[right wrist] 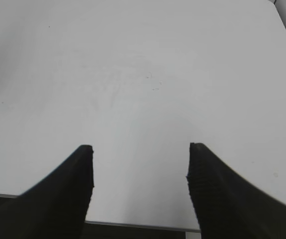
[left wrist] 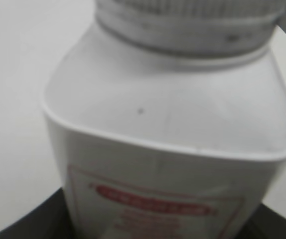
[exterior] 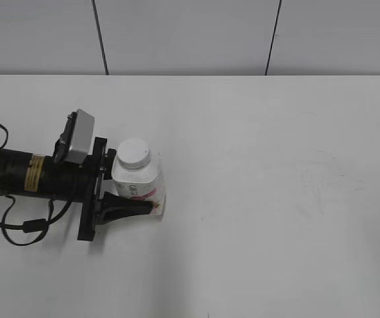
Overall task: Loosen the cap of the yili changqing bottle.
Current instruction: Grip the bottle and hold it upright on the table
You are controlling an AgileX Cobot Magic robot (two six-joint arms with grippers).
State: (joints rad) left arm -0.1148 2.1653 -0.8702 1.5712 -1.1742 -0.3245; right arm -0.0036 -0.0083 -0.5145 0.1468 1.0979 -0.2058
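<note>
The yili changqing bottle (exterior: 138, 180) is a squat white bottle with a pink-red label, standing upright on the white table at the left. Its white ribbed cap (exterior: 134, 152) sits on the neck. My left gripper (exterior: 143, 193) reaches in from the left and is shut on the bottle's body, with one black finger in front and the other hidden behind it. In the left wrist view the bottle (left wrist: 168, 144) fills the frame, with the cap (left wrist: 188, 15) at the top edge. My right gripper (right wrist: 139, 149) is open and empty over bare table, and it is out of the exterior view.
The white table (exterior: 276, 199) stretches to the right of the bottle. A grey panelled wall (exterior: 190, 33) stands behind it. The left arm's black cables (exterior: 18, 228) lie at the left edge. The table's near edge (right wrist: 133, 225) shows under the right fingers.
</note>
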